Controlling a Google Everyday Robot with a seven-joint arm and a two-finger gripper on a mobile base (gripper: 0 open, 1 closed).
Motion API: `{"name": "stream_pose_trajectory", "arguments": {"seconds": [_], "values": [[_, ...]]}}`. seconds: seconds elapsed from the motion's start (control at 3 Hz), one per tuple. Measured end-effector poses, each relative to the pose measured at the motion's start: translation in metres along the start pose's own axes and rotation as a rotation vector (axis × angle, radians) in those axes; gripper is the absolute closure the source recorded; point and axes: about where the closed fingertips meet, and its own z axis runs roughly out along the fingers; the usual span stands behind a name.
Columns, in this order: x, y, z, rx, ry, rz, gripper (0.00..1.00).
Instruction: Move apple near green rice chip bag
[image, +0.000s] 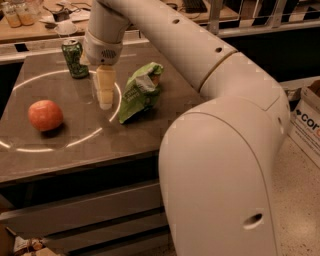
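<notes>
The apple, round and orange-red, sits on the left of the dark table. The green rice chip bag, crumpled with white patches, lies right of centre. My gripper hangs from the white arm over the table between the two, closer to the bag and well right of the apple. It points down, a hand's width above the tabletop, open and empty. One cream finger shows plainly. The other is a faint shape to its left.
A dark green drink can stands at the back left, just behind the gripper. A bright ring of light marks the tabletop. My large white arm and base fill the right foreground. A cluttered counter runs behind the table.
</notes>
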Motion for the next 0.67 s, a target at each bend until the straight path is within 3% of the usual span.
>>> {"name": "stream_pose_trajectory", "arguments": {"seconds": [0.67], "values": [[-0.0052,-0.003,-0.0024,0.015,-0.009,0.013,0.0]]}}
